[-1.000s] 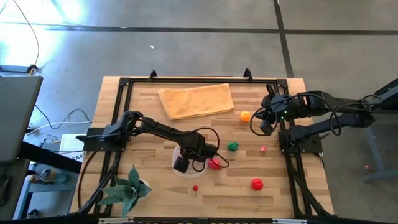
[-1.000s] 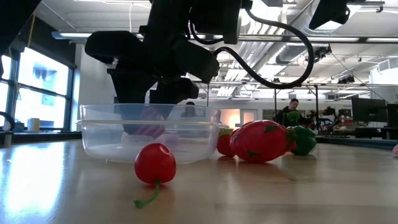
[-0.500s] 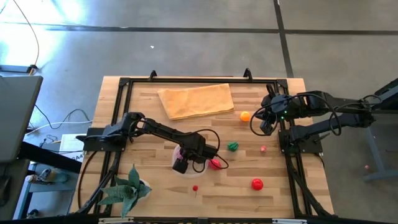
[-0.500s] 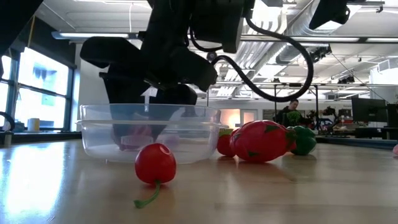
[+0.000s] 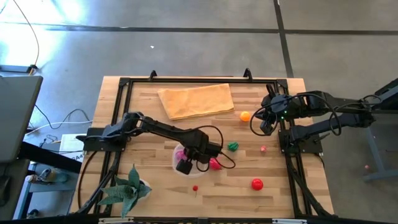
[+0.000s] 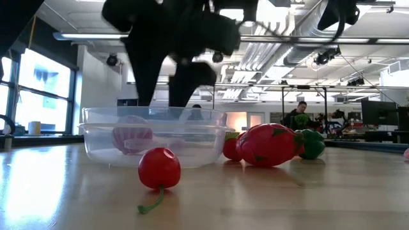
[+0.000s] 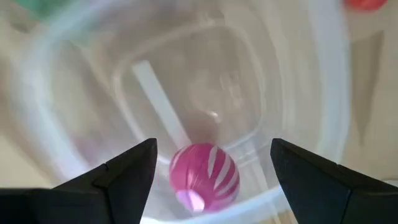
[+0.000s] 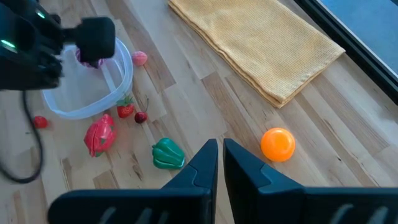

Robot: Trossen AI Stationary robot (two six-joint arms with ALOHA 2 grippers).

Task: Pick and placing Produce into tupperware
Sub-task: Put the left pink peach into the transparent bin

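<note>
Two arms show from above: the left gripper (image 5: 184, 165) hangs over the tupperware (image 5: 177, 154), the right gripper (image 5: 266, 127) waits near an orange fruit (image 5: 245, 116). At table height, a magenta fruit (image 6: 132, 134) lies inside. Left wrist: fingers (image 7: 124, 177) spread, empty. Right wrist: fingers (image 8: 202, 163) pressed together.

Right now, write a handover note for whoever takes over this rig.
Left end effector: open, above the tupperware, holding nothing.
Right end effector: shut, empty, waiting at the table's right edge near the orange fruit.
Done: pink striped piece lies inside the tupperware.
Left: big red piece, small cherry, green pepper, red tomato, the orange fruit, all on the table.
</note>
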